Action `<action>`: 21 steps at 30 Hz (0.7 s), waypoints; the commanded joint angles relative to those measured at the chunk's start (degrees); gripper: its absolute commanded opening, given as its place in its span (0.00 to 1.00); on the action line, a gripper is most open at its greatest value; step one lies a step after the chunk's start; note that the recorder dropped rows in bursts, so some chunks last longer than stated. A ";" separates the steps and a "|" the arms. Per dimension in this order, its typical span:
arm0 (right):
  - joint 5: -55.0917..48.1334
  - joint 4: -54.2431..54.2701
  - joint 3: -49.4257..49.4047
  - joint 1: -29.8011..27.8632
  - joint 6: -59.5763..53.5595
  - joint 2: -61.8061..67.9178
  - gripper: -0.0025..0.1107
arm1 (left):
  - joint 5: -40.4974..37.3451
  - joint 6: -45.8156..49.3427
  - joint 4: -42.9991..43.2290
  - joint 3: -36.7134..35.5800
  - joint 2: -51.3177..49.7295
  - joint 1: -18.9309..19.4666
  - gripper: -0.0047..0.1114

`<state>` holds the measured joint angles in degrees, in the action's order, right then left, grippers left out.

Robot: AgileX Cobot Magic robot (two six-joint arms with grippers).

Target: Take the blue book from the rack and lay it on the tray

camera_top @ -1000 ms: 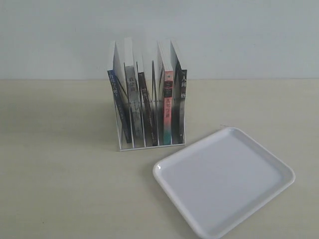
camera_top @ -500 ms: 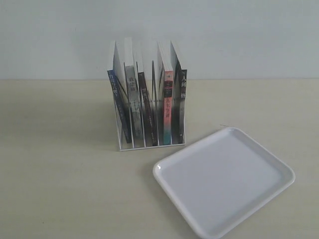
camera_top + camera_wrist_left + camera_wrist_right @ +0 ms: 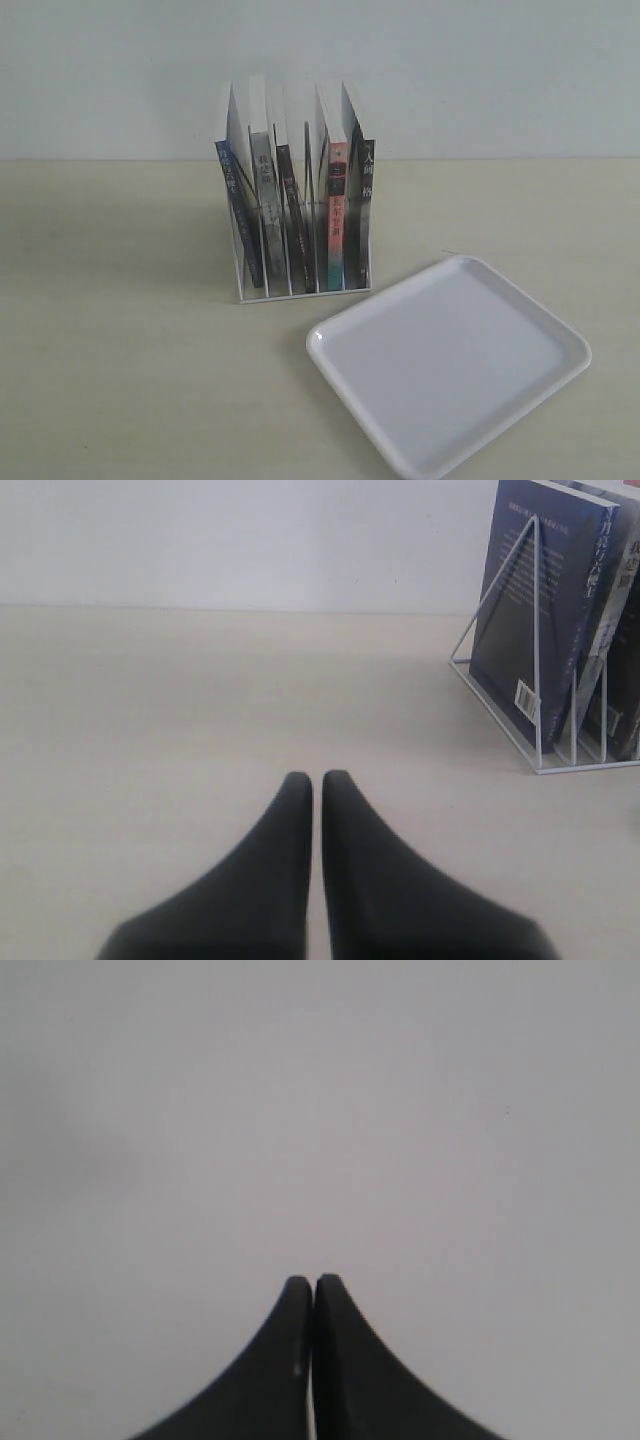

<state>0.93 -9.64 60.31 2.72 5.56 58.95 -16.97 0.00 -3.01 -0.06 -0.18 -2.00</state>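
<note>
**A:** Which step are we on?

**B:** Pre-reach, I'd say. The thin dark blue paperback book (image 3: 237, 205) is standing in the small white wire rack (image 3: 300, 292), in the end slot facing the left edge of the pale tabletop (image 3: 120, 330). The rack's sitting mid-tabletop toward the far edge. The big glossy white rectangular tray (image 3: 450, 360) is lying bare by the near right corner.

**A:** End effectors?

**B:** The left end effector (image 3: 317, 780) is hovering w/ fingers together, gripping nothing, and the rack's near it, off to one side. The right end effector (image 3: 313, 1282) is pressed together too, facing a plain pale surface; can't tell what.

**A:** Next?

**B:** Prob. the right one needs opening, aligning w/ the blue book's top edge, then pinching & lifting w/o dragging the neighbours.
</note>
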 commanded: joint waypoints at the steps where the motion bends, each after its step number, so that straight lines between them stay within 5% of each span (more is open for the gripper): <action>1: 1.40 0.15 0.34 -0.29 1.64 0.79 0.02 | 0.25 0.00 -0.23 0.06 0.18 0.11 0.08; 6: -10.88 1.72 0.34 0.57 9.17 7.84 0.02 | 0.25 0.00 -0.23 0.06 0.18 0.11 0.08; 11: -27.78 6.75 5.29 8.17 -0.89 18.52 0.02 | 0.25 0.00 -0.23 0.06 0.18 0.11 0.08; 15: -47.69 15.67 20.88 15.80 -8.82 28.97 0.02 | 0.25 0.00 -0.23 0.06 0.18 0.11 0.08; 21: -70.89 17.26 47.14 19.14 -6.81 43.71 0.03 | 0.25 0.00 -0.23 0.06 0.18 0.11 0.08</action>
<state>-62.46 7.65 99.75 21.14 -1.04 98.03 -16.97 0.00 -3.01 -0.06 -0.18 -2.00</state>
